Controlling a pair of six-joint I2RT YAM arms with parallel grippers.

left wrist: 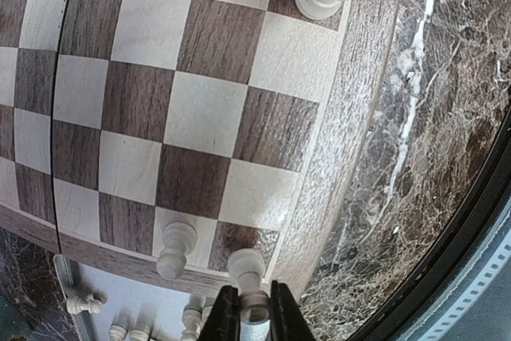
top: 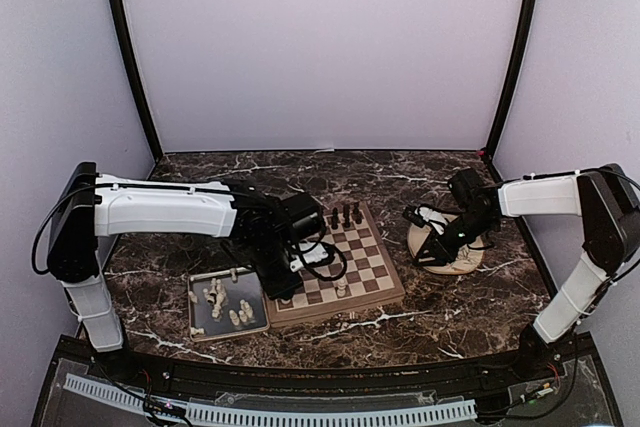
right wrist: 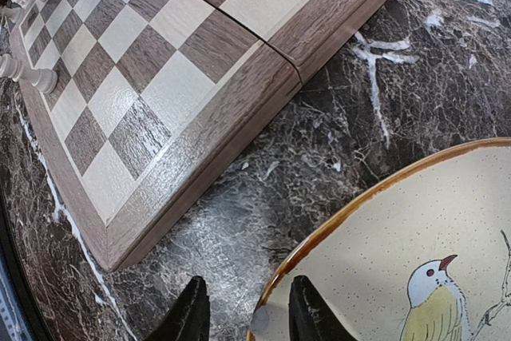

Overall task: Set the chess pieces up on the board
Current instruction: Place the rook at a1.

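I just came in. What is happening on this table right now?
Two robot arms are setting up a chess game. The left hand is shut on a white piece at the near corner of the board, beside a second white piece standing there. More white pieces are in the tray. A few dark pieces stand at the board's far edge. The right hand hangs open over the bird plate rim.

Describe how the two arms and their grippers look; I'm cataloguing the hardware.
The left arm and right arm have white shell segments joined by black joints, with loose black cables near the wrists. The left gripper and right gripper have black, tapered fingers.
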